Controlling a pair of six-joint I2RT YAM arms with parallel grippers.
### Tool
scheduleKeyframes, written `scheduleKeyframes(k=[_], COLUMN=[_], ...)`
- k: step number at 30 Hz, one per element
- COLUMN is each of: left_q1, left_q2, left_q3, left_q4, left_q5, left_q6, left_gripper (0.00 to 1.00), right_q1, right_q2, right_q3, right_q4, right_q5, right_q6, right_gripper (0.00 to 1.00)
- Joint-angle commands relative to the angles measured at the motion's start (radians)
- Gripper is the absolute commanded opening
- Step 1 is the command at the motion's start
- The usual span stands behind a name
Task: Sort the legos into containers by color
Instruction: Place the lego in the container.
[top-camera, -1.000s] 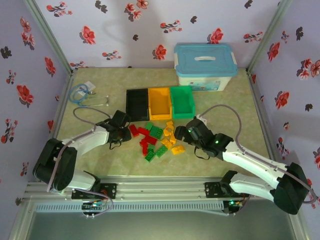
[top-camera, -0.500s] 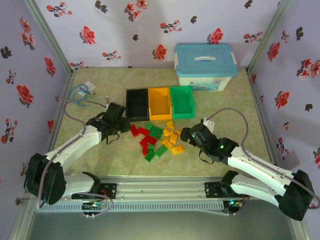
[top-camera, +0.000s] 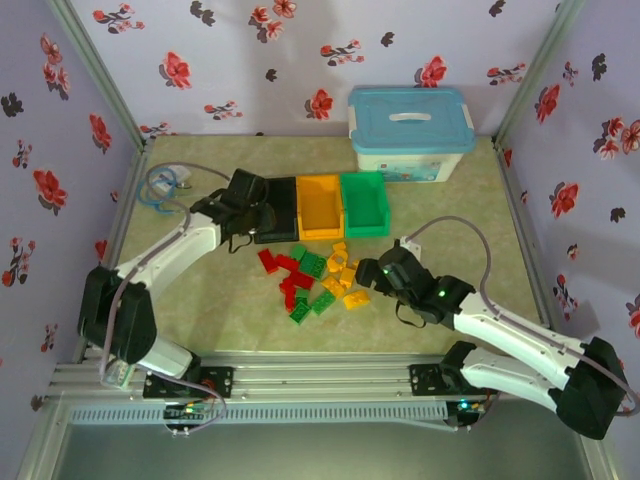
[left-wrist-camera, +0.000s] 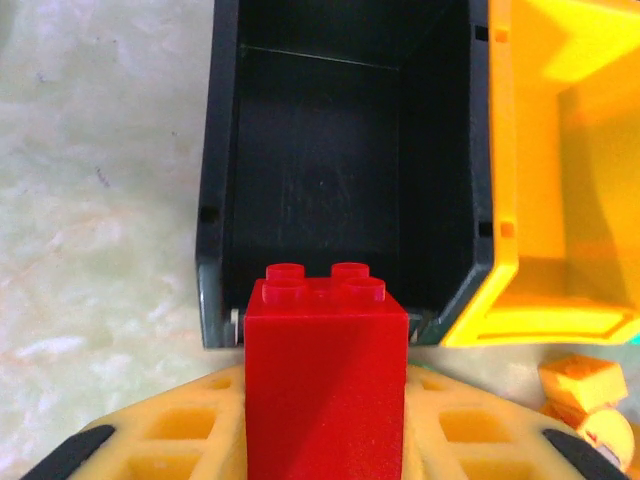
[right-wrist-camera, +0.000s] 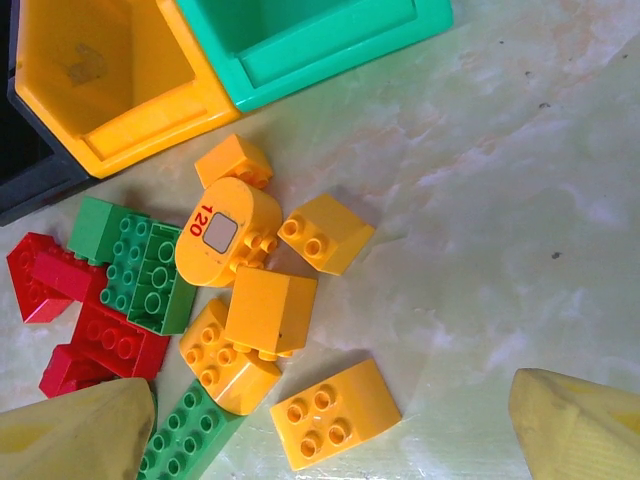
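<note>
Red brick (left-wrist-camera: 325, 370) clamped in my left gripper (top-camera: 248, 203), black bin (left-wrist-camera: 215, 200) at 12 o'clock; next, advance and release. Right gripper (right-wrist-camera: 330, 428) gapes over yellow bricks (right-wrist-camera: 270, 310).

- Left arm (top-camera: 165, 255): white shell links between black joint housings, with a bulky black joint near the base.
- Right arm (top-camera: 510, 335): the same white-and-black build, with small green lights glowing on its black wrist section.
- Grey cable (top-camera: 452, 219): thin, running from the right wrist back to the arm.
- Left gripper (left-wrist-camera: 325, 445): yellow fingers (left-wrist-camera: 160, 440) with open lattice cells and black outer edges.
- Right gripper (right-wrist-camera: 330, 425): dull yellow wedge fingers (right-wrist-camera: 575, 420), perhaps smooth-faced, though the blur hides detail.
</note>
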Motion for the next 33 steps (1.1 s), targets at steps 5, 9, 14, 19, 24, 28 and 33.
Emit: scheduleKeyframes(k=[5,9,14,19,24,28,33], left_q1=[0.044,0.075,0.126,0.167,0.160,0.141,0.112], left_q2=[0.178,0.271,0.356,0.390,0.382,0.324,0.170], left_q3=[0.130,0.197,0.269,0.324,0.321,0.251,0.151], left_q4=[0.038,0.027,0.010,-0.016,-0.031,-0.013,-0.004], left_q5=[0.055,0.067,0.084,0.087,0.112,0.105,0.077], left_q6=[0.056,0.070,0.088,0.112,0.119,0.102,0.089], left_gripper=[0.23,0.23,0.23,0.23,0.64,0.87,0.86], right_q1=[0.011,0.010,0.010,0.010,0.010,0.011,0.011], right_q2=[-0.083,-0.099,-0.088,-0.082,-0.072,-0.059,-0.040], right_q3=[-0.033,-0.032,-0.031,-0.026,-0.018,-0.011,0.007], right_q4=[-0.026,-0.032,-0.031,-0.027,-0.027,-0.023,-0.044], right_q5=[0.012,0.017,0.013,0.010,0.011,0.006,0.000], right_q6=[-0.013,-0.016,-0.014,-0.014,-0.018,-0.018,-0.039], right_gripper=[0.92,0.92,0.92,0.92,0.92,0.92,0.92])
